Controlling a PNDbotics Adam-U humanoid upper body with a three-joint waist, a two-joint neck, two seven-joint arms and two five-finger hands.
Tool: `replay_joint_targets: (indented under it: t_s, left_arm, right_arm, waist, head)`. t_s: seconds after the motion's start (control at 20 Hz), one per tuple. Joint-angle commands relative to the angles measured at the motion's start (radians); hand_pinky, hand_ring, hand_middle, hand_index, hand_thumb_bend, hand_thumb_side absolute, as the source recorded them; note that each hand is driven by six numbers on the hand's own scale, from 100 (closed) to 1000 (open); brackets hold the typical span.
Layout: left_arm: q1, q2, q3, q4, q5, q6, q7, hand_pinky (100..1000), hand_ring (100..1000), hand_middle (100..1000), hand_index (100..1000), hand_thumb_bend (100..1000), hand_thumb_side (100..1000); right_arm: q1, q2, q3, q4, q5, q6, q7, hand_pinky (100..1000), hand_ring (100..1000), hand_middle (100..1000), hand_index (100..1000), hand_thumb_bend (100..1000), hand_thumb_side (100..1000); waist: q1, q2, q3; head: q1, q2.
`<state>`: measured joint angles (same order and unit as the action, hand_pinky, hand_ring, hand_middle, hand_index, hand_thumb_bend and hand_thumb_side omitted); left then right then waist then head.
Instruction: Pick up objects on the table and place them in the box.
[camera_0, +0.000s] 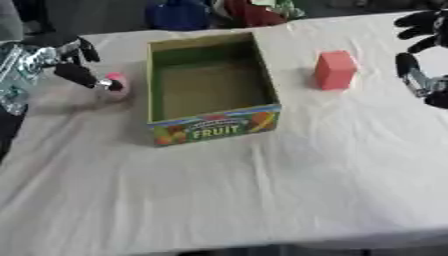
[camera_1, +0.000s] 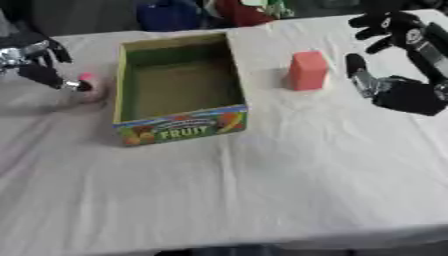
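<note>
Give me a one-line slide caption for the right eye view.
Left robot hand reaches a pink object beside the empty fruit box.

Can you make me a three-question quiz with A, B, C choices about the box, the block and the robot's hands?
1. Where is the red block?
A. inside the box
B. on the table, right of the box
C. in the right hand

2. What word is on the box?
A. FRUIT
B. TOYS
C. MILK

3. What is inside the box?
A. the pink thing
B. the block
C. nothing that shows

Answers: 1 B, the block stands on the cloth between the box and the open right hand. 2 A, printed on its front. 3 C, only its brown floor shows; the pink thing is outside, at the left hand.
</note>
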<state>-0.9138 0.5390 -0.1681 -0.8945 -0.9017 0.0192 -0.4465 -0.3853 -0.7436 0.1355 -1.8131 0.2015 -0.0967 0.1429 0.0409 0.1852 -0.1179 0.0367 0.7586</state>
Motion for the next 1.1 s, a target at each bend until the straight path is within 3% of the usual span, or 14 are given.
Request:
replay_joint_targets:
  t_s: [0.05, 0.3, 0.35, 0.6, 0.7, 0.75, 0.85, 1.0, 1.1]
  left_arm:
    - [-0.013, -0.002, 0.016, 0.014, -0.005, 0.008, 0.057, 659, 673, 695, 764, 664, 601]
    - [-0.013, -0.026, 0.018, 0.051, 0.001, 0.003, 0.112, 657, 670, 689, 761, 543, 552]
    - [-0.013, -0.028, 0.016, 0.058, 0.001, -0.001, 0.112, 656, 667, 687, 760, 470, 524]
    - [-0.018, -0.028, 0.014, 0.073, 0.003, -0.024, 0.072, 637, 643, 665, 746, 359, 490]
    - [-0.020, -0.024, 0.014, 0.072, -0.003, -0.030, 0.054, 597, 582, 607, 705, 238, 465]
    - [-0.021, -0.022, 0.014, 0.068, -0.010, -0.032, 0.048, 566, 537, 558, 660, 121, 453]
    - [-0.021, -0.015, 0.015, 0.049, -0.035, -0.031, 0.054, 517, 459, 473, 567, 100, 465]
    - [-0.017, -0.006, 0.018, 0.008, -0.083, -0.024, 0.113, 419, 276, 270, 380, 100, 474]
    - [-0.015, 0.001, 0.020, -0.024, -0.099, -0.022, 0.163, 387, 209, 191, 310, 100, 467]
  right_arm:
    - [-0.011, -0.014, -0.011, -0.007, -0.009, -0.002, 0.004, 709, 821, 840, 888, 100, 537]
    - [-0.013, -0.010, -0.010, -0.006, -0.011, -0.003, 0.007, 709, 821, 840, 888, 100, 541]
    - [-0.014, -0.010, -0.010, -0.005, -0.011, -0.004, 0.007, 709, 821, 840, 888, 100, 542]
    - [-0.014, -0.009, -0.010, -0.004, -0.011, -0.004, 0.008, 709, 821, 840, 888, 100, 548]
    - [-0.013, -0.009, -0.010, -0.003, -0.011, -0.004, 0.008, 709, 821, 840, 888, 100, 559]
    - [-0.013, -0.009, -0.010, -0.003, -0.012, -0.004, 0.008, 709, 821, 840, 888, 100, 563]
    - [-0.013, -0.009, -0.010, -0.001, -0.011, -0.003, 0.008, 709, 821, 840, 888, 100, 564]
    - [-0.013, -0.008, -0.010, 0.000, -0.011, -0.003, 0.007, 709, 821, 840, 888, 100, 565]
    - [-0.013, -0.008, -0.010, 0.002, -0.011, -0.003, 0.007, 709, 821, 840, 888, 100, 564]
  waist:
    - [-0.006, -0.012, -0.004]
    - [-0.006, -0.009, -0.010]
    - [-0.006, -0.008, -0.011]
    - [-0.005, -0.007, -0.015]
    - [-0.004, -0.007, -0.014]
    - [-0.003, -0.007, -0.014]
    - [-0.002, -0.008, -0.013]
    - [-0.001, -0.009, -0.012]
    - [-0.001, -0.009, -0.012]
  head:
    - [0.003, 0.009]
    - [0.006, 0.008]
    - [0.006, 0.008]
    - [0.006, 0.011]
    - [0.006, 0.011]
    - [0.005, 0.011]
    - [0.004, 0.011]
    - [0.003, 0.011]
    - [0.002, 0.011]
